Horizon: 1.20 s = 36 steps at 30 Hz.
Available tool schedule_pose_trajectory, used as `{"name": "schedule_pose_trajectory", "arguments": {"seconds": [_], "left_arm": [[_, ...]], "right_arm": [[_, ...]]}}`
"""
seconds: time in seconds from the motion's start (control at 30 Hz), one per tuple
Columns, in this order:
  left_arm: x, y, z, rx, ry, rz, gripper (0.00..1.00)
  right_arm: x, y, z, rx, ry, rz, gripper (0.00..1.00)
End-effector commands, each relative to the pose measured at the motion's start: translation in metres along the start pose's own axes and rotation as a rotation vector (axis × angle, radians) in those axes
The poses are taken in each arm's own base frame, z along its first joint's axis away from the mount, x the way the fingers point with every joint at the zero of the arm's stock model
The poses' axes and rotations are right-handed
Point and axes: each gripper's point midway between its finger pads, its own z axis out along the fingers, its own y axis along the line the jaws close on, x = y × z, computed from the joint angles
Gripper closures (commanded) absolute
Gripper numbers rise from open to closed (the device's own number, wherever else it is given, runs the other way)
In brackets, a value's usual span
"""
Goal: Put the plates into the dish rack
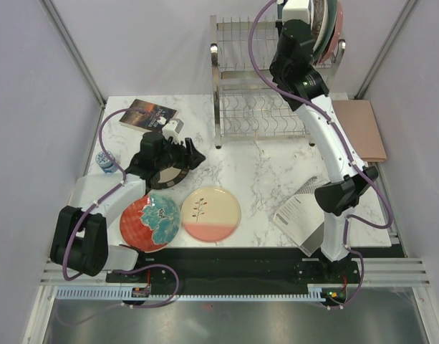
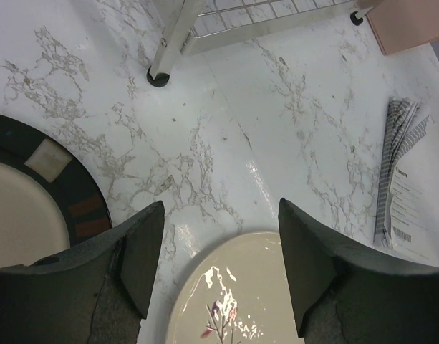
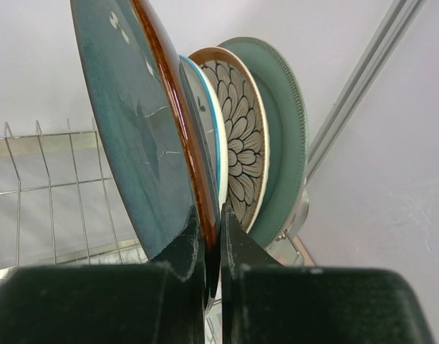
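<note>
At the far edge of the white marble table (image 1: 276, 172), right of centre, stands the wire dish rack (image 1: 255, 118); plain pale walls close in the sides and back. On the near left part lie three plates flat: a red plate (image 1: 149, 222) with a teal flower nearest the left edge, a cream-and-pink plate (image 1: 210, 213) just beside it, and a dark brown plate (image 1: 169, 179) behind them, partly under the left arm. A dark book (image 1: 147, 115) lies toward the far left corner, a small blue cup (image 1: 104, 161) stands at the left edge, a grey booklet (image 1: 301, 215) lies near the right arm's base, and a tan board (image 1: 359, 129) lies along the right edge.

The right arm stretches up to the rack's upper tier at its right end. The left arm is folded low over the brown plate.

Only the right wrist view shows the right gripper (image 3: 212, 222) pinched narrowly on the lower rim of a dark teal plate (image 3: 133, 129), held upright beside a flower-patterned plate (image 3: 240, 143) and a pale green plate (image 3: 283, 129) standing in the rack. The left wrist view shows the left gripper (image 2: 220, 208) spread wide, holding nothing, above bare marble between the brown and cream plates.
</note>
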Motion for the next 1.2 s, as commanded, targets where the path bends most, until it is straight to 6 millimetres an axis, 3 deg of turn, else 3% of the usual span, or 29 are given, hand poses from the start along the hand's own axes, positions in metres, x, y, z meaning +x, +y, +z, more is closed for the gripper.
{"name": "schedule_pose_trajectory", "arguments": {"seconds": [0.0, 0.4, 0.57, 0.7, 1.07, 1.17], "left_arm": [[-0.015, -0.001, 0.004, 0.006, -0.043, 0.011, 0.28], [-0.014, 0.004, 0.005, -0.016, -0.038, 0.011, 0.28], [-0.011, 0.007, 0.006, -0.026, -0.027, 0.017, 0.28], [-0.012, 0.009, 0.009, -0.03, -0.024, 0.015, 0.28], [-0.017, 0.007, 0.018, -0.011, -0.023, 0.009, 0.28], [-0.018, 0.007, 0.02, -0.008, -0.022, 0.008, 0.28]], "right_arm": [[-0.04, -0.027, 0.001, 0.057, -0.108, 0.147, 1.0], [-0.004, -0.008, 0.018, 0.098, -0.04, 0.088, 1.0], [-0.008, -0.013, 0.022, 0.137, -0.053, 0.165, 1.0], [-0.021, -0.023, 0.013, 0.145, -0.069, 0.178, 1.0], [-0.022, -0.027, 0.005, 0.148, -0.067, 0.15, 1.0], [-0.017, -0.021, 0.005, 0.127, -0.062, 0.13, 1.0]]}}
